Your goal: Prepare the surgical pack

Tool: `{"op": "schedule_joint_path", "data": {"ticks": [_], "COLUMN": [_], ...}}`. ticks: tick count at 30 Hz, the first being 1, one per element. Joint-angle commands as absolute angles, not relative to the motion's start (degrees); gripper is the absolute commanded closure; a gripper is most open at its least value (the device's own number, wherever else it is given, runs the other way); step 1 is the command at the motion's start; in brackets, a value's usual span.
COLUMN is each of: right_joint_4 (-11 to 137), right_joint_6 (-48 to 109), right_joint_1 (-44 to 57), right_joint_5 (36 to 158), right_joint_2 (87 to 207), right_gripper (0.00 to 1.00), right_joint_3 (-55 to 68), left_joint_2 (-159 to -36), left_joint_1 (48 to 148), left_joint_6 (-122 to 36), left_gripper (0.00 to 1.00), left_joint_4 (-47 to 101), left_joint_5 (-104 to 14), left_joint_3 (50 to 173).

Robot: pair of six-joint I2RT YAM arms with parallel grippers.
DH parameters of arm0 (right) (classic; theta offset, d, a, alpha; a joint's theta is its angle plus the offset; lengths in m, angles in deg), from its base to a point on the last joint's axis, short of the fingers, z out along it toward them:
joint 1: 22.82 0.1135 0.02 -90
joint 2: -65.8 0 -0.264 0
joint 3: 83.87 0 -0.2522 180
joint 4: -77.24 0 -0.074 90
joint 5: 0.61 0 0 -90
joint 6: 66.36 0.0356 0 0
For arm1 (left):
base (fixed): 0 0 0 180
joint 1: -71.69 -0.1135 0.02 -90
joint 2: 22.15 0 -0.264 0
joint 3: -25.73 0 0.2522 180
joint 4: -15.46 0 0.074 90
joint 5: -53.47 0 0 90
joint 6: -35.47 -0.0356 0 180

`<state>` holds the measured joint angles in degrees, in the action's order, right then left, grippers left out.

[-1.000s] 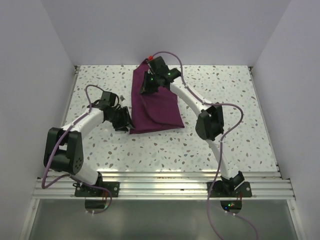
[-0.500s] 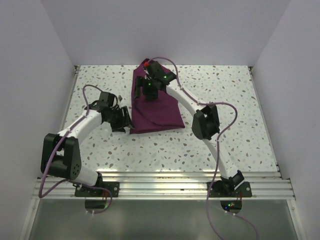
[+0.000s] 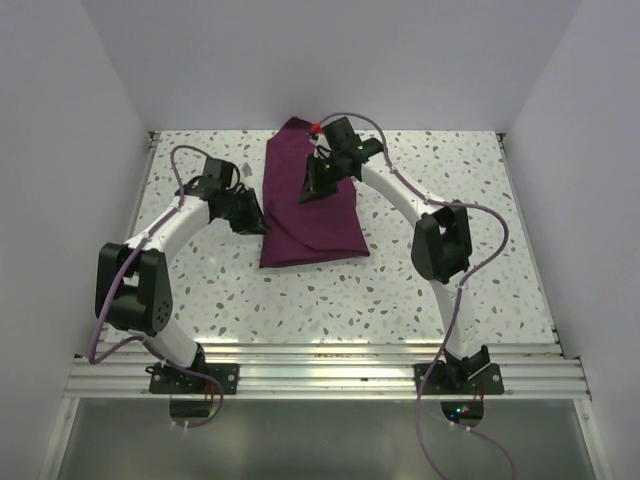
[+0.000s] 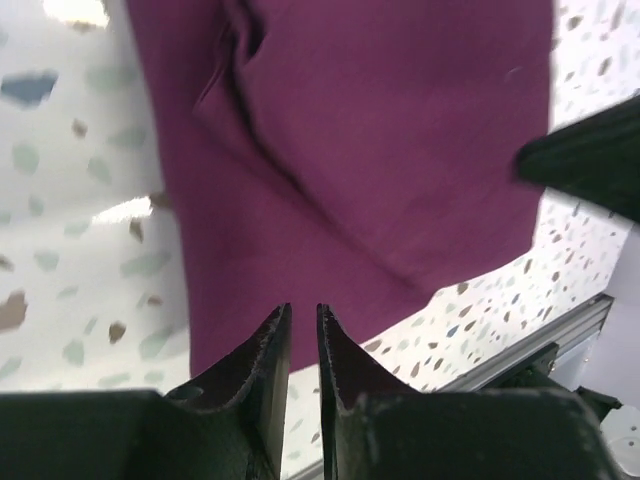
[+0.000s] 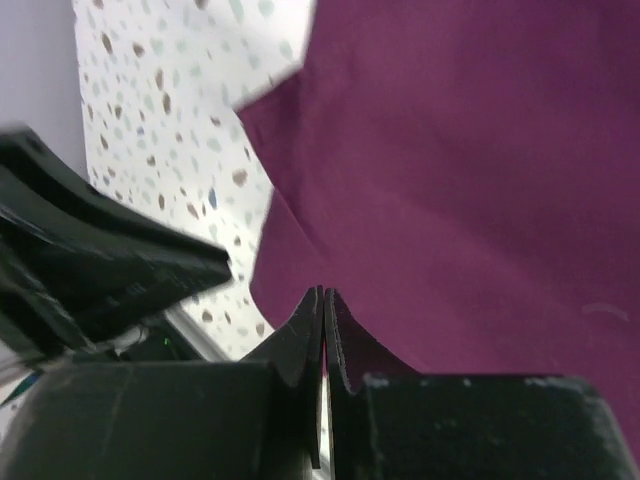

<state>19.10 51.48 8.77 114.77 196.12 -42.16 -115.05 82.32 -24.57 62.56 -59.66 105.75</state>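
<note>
- Left jaws (image 4: 302, 330) nearly together, empty; right jaws (image 5: 322, 315) pressed together, empty
- Both hover over folded maroon cloth (image 3: 310, 205) on bench (image 3: 450, 290)
- Best grip an edge, folding evenly

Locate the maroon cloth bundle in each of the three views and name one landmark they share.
Top external: the maroon cloth bundle lies at centre, toward the table's far edge, between the two arms.
Left wrist: it fills the upper middle of the picture, beyond the left gripper.
Right wrist: it covers the right and upper part, past the right gripper.
Shared landmark: the speckled terrazzo tabletop bordering the cloth.
</note>
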Motion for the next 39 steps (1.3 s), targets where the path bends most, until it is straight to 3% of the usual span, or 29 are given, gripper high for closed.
{"op": "schedule_joint_path", "data": {"ticks": [1, 11, 18, 21, 29, 35, 39], "right_joint_4": [22.34, 26.83, 26.74, 27.17, 37.71, 37.82, 38.69], "right_joint_6": [51.16, 48.35, 45.36, 45.61, 53.51, 53.88, 54.49], "right_joint_1": [6.8, 2.14, 0.73, -0.23, -2.87, -4.72, -5.86], "right_joint_5": [124.26, 130.61, 128.5, 127.36, 123.66, 127.0, 128.14], "right_joint_2": [189.03, 178.48, 175.31, 174.87, 181.8, 196.48, 201.23], "right_gripper": [1.0, 1.0, 1.0, 1.0, 1.0, 1.0, 1.0], "right_joint_3": [-33.14, -12.38, -4.64, -6.48, -22.62, -36.52, -38.39], "left_joint_2": [-118.12, -129.46, -134.82, -132.99, -131.38, -141.84, -147.12], "left_joint_1": [82.5, 82.5, 82.41, 82.32, 81.97, 81.53, 81.53], "left_joint_6": [-22.72, -18.23, -20.86, -23.06, -24.3, -22.01, -21.48], "left_gripper": [0.81, 0.81, 0.83, 0.86, 0.64, 0.77, 0.83], "left_joint_4": [57.18, 50.14, 57.68, 59.54, 56.38, 50.07, 48.65], "left_joint_5": [-64.73, -68.35, -62.38, -60.7, -62.71, -68.6, -71.07], "left_joint_3": [111.98, 117.09, 122.01, 124.12, 131.76, 137.75, 141.52]}}
